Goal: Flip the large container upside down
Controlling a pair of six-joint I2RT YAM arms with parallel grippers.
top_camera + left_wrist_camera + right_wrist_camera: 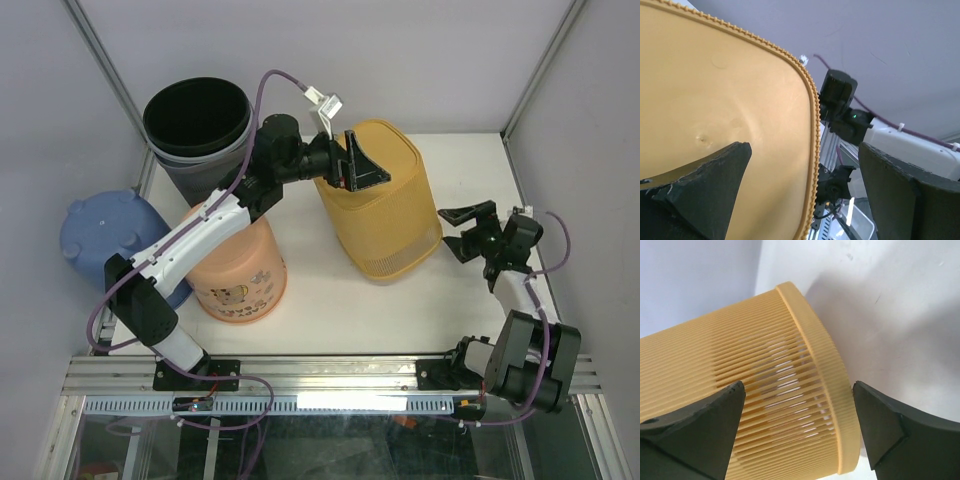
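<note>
1. While the yellow container (385, 215) stands rim-down with its base upward, the flip looks essentially complete.
2. The left gripper (365, 160) is spread at its top edge, and the right gripper (458, 230), jaws apart, is beside its rim, holding nothing.
3. The next move is probably to pull both arms clear without nudging it.

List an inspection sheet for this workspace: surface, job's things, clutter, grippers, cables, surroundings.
Surface: white table, no spills seen.
Job's things: yellow slatted container, solid base up, rim toward the table; flat seating unclear.
Clutter: black bin nested in grey bin, back left; blue tub, base up, far left; orange bucket under the left arm.
Grippers: left gripper open at the container's base edge; right gripper open beside its slatted wall.
Cables: purple cable along each arm, no snag seen.
Surroundings: pale walls; metal rail at near edge.
</note>
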